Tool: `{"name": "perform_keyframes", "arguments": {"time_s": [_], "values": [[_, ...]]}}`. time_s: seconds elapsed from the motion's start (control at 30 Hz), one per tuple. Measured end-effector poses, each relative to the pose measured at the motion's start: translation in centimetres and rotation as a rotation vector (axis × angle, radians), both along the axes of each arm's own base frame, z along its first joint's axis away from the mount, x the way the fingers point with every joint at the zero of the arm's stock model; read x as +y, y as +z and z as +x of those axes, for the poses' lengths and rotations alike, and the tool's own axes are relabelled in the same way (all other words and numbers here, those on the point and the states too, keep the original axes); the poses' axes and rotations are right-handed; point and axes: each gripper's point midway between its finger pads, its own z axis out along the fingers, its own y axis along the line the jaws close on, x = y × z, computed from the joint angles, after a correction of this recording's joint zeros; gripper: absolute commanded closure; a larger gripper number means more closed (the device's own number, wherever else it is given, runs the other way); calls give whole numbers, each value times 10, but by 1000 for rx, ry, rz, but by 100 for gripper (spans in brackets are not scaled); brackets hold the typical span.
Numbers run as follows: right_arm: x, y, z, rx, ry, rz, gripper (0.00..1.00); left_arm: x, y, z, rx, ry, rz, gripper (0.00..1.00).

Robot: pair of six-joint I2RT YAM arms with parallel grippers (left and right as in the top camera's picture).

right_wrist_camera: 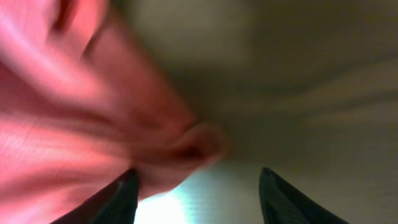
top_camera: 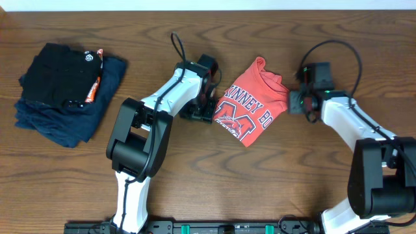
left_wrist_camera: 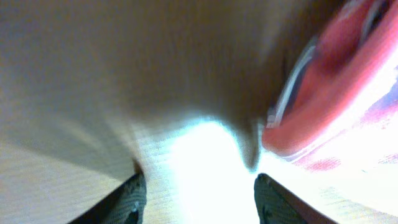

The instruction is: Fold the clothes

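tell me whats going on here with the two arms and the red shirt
Two robot arms are working on a red T-shirt lying bunched, print up, mid-table. The left gripper sits at the shirt's left edge and the right gripper at its right edge. Both are open, with cloth close by but nothing clamped. The shirt is not neatly folded. A pile of dark folded clothes lies at the far left.

the coral-red t-shirt [top_camera: 252, 101] shows partial white lettering reading "nney bo" above a graphic.
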Motion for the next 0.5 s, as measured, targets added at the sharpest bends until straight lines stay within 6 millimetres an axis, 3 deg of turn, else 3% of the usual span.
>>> {"name": "perform_keyframes", "arguments": {"time_s": [0.13,0.23,0.27,0.33,0.37,0.5], "values": [[-11,8,9,-35,-14,-47,35,-9,4,-17,78,28,-38,47],[-13,6,1,9,-13,-61,34,-18,9,-16,60,27,-68,46],[-14,3,-5,37,-16,-64,33,-21,13,-11,30,25,-81,40],[-14,-3,-20,107,-23,-61,36,-24,28,10,-86,22,-108,11],[-13,-7,-29,146,-25,-50,36,-25,41,27,-179,25,-122,6],[-6,-14,-53,247,-44,1,34,-33,100,92,-525,22,-208,5]]}}
